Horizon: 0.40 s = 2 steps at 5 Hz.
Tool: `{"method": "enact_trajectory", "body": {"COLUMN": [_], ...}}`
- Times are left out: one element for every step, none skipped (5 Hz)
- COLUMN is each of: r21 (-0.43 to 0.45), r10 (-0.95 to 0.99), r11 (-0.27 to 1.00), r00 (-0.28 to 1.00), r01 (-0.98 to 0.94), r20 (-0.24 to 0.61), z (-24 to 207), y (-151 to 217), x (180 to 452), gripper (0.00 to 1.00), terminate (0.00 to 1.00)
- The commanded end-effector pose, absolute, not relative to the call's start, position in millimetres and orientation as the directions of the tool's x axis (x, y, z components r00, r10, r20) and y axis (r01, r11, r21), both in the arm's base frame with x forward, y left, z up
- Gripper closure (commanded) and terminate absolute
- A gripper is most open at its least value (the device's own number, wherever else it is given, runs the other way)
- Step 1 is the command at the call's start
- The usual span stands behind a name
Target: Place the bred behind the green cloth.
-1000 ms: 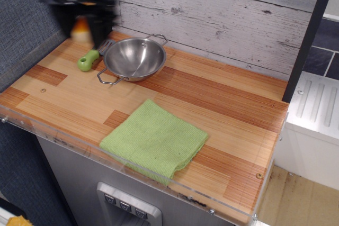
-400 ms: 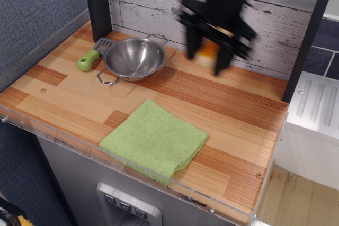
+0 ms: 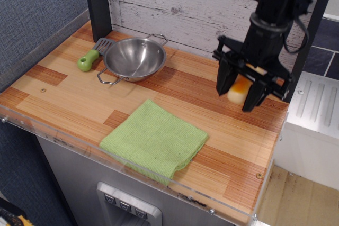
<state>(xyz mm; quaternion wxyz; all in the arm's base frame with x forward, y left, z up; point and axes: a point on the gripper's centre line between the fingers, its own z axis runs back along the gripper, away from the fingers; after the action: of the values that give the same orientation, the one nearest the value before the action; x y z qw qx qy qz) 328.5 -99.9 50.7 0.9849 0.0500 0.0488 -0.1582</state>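
My black gripper (image 3: pixel 237 95) hangs over the right part of the wooden counter (image 3: pixel 63 99), shut on the bread (image 3: pixel 239 89), a pale cream loaf with an orange-brown top held between the two fingers. The bread's upper part is hidden by the gripper body. It hangs just above the countertop, behind and to the right of the green cloth (image 3: pixel 154 139). The cloth lies flat near the counter's front edge.
A steel pan (image 3: pixel 134 58) with wire handles stands at the back left, a green-handled spatula (image 3: pixel 92 56) beside it. A whitewashed plank wall (image 3: pixel 201 9) backs the counter. Dark posts (image 3: pixel 98 3) stand at the back left and right. A white sink unit (image 3: pixel 318 109) lies to the right.
The gripper has carried the bread from the back left corner, past the pan, to the right side of the counter and lower toward the surface. Pan, spatula and cloth have not moved.
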Motion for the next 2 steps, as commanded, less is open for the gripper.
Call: {"method": "enact_trajectory", "body": {"r21": [0.073, 0.070], "r10": [-0.285, -0.269], "r11": [0.953, 0.957], "r00": [0.953, 0.954], "r01": [0.293, 0.280], "r20": [-0.106, -0.136], "z": [41.4, 32.4], "y": [-67.5, -62.1], "x": [313.5, 309.0], "gripper": [1.00, 1.00], "terminate": [0.00, 0.00]}}
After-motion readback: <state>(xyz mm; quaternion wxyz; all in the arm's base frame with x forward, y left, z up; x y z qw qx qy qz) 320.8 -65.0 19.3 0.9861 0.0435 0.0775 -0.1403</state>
